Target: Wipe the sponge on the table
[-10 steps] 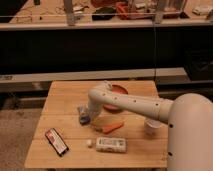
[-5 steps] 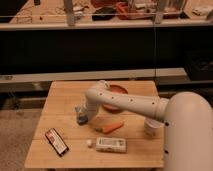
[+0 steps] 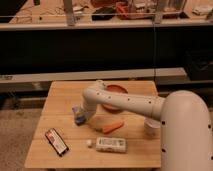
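The small light-blue sponge (image 3: 77, 111) lies on the left-middle of the pale wooden slatted table (image 3: 60, 95). My white arm reaches across the table from the right, and the gripper (image 3: 80, 117) points down right at the sponge, touching or pressing it. The gripper's end partly covers the sponge, so only the sponge's upper left corner shows.
An orange bowl (image 3: 119, 91) sits behind the arm. An orange carrot-like piece (image 3: 112, 127), a white rectangular packet (image 3: 111, 145) and a small white ball (image 3: 89, 143) lie near the front. A black-and-white rectangular object lies front left. A long grey bench (image 3: 75, 76) runs behind.
The gripper has moved left and slightly toward the front across the table, with the sponge moving along under it.
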Controlling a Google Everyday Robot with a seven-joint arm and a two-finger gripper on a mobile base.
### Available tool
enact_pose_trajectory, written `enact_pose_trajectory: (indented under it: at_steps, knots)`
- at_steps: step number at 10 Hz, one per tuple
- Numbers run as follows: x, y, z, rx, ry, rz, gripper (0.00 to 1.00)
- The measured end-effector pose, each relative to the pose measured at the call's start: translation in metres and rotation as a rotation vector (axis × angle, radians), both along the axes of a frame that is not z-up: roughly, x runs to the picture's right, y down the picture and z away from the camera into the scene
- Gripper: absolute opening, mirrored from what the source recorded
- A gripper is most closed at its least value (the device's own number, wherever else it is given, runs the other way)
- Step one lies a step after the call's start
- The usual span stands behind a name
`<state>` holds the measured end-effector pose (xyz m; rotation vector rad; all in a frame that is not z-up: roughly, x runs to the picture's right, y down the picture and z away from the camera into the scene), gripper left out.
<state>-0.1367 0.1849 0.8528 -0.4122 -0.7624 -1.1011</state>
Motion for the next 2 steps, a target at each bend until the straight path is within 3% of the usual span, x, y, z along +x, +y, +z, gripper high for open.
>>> enact_pose_trajectory:
  at_steps: [2]
  knots:
    - [-0.0083,0.0022,-0.0018,0.004,-0.017,-0.02,0.0]
